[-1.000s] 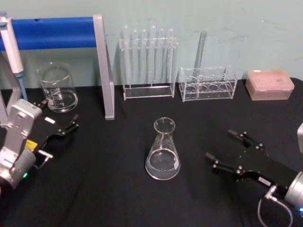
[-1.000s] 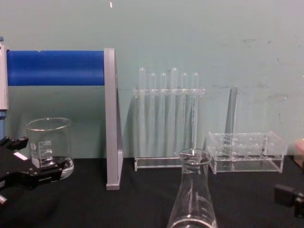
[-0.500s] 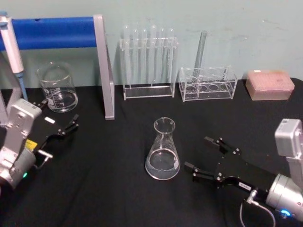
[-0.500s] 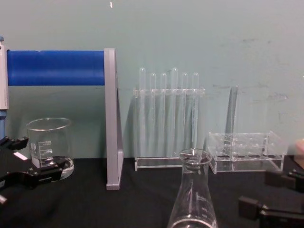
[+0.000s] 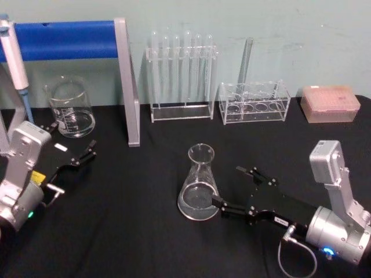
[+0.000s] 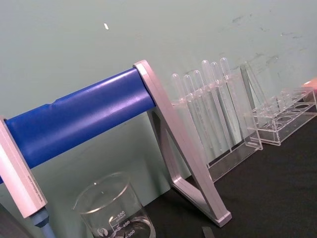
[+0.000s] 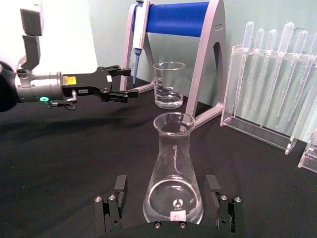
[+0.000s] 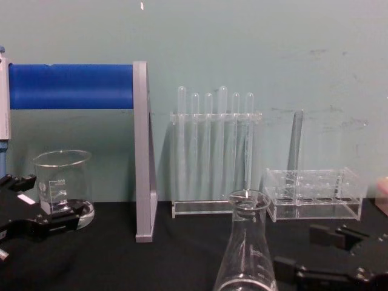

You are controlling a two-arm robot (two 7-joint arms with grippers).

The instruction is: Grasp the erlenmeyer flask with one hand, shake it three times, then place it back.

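Sliding in from 4 o'clock since a moment ago, the right claw (image 5: 228, 186) now has its fingers spread apart just to the right of the flask (image 5: 199, 188). It stands upright mid-surface (image 5: 145, 231), long axis vertical and neck pointing straight up. At its 9 o'clock, well apart, the left claw (image 5: 72, 138) sits with fingers apart.

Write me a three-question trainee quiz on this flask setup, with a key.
1. True or false: the right gripper is shut on the erlenmeyer flask.
2. The flask is: A) upright on the black table; B) lying on its side; C) lifted in the air.
3. Fill in: the beaker stands nearest the ___ gripper.
Key: 1 false, it is open, both fingers still to the right of the flask; 2 A; 3 left gripper.
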